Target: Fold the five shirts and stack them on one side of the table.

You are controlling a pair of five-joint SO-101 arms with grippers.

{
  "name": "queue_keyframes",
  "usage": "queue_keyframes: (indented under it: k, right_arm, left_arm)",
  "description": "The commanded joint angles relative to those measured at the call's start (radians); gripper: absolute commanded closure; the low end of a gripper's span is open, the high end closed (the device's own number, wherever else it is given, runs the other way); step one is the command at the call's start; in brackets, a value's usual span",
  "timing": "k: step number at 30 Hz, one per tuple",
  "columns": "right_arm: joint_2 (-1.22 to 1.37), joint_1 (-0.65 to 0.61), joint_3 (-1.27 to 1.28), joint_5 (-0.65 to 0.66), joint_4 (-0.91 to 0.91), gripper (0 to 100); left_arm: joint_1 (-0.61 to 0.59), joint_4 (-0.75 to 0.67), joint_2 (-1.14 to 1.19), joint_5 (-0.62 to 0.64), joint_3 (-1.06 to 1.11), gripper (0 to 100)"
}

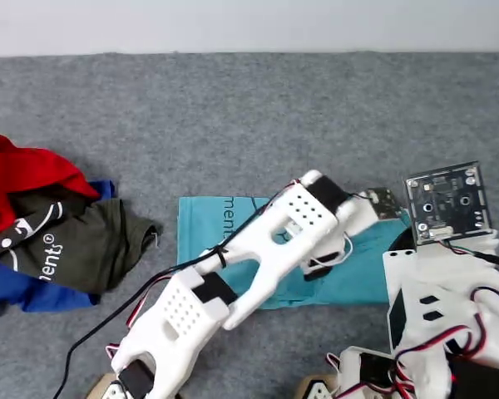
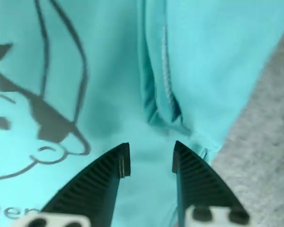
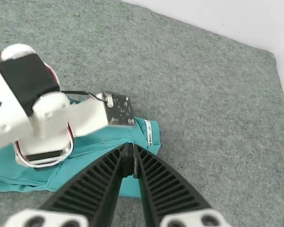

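Observation:
A teal shirt [image 1: 201, 224] lies folded flat in the middle of the grey table. My left arm stretches across it, and my left gripper [image 2: 149, 153] hangs open just over the teal shirt [image 2: 109, 71], beside a folded seam [image 2: 158, 85] near the cloth's edge. Nothing sits between its fingers. My right gripper [image 3: 133, 156] is shut and empty, raised above the teal shirt's [image 3: 33, 172] corner at the table's right. A pile of a red shirt [image 1: 21, 170], a dark olive shirt [image 1: 83, 241] and a blue shirt [image 1: 17, 287] lies at the left edge.
The grey table cloth [image 1: 258, 116] is bare behind the teal shirt. My left arm's wrist [image 3: 33, 109] stands close to the left of the right gripper. A white wall [image 1: 249, 25] runs along the far edge.

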Motion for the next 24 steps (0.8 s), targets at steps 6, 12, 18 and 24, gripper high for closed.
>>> queue_keyframes:
  k: [6,12,18,24]
  right_arm:
    - [0.002,-0.002,0.002,-0.009,0.039,98.9]
    - [0.002,0.027,0.057,-0.008,0.039,98.9]
    - [0.001,0.147,0.11,-0.008,0.039,98.7]
    - [0.001,0.222,0.189,-0.009,0.039,98.7]
  left_arm:
    - [-0.114,0.044,-0.169,0.126,-0.11,85]
    - [-0.288,0.048,-0.296,0.218,0.007,85]
    - [-0.445,0.044,-0.526,0.272,0.214,85]
    - [-0.572,0.043,-0.692,0.353,0.343,85]
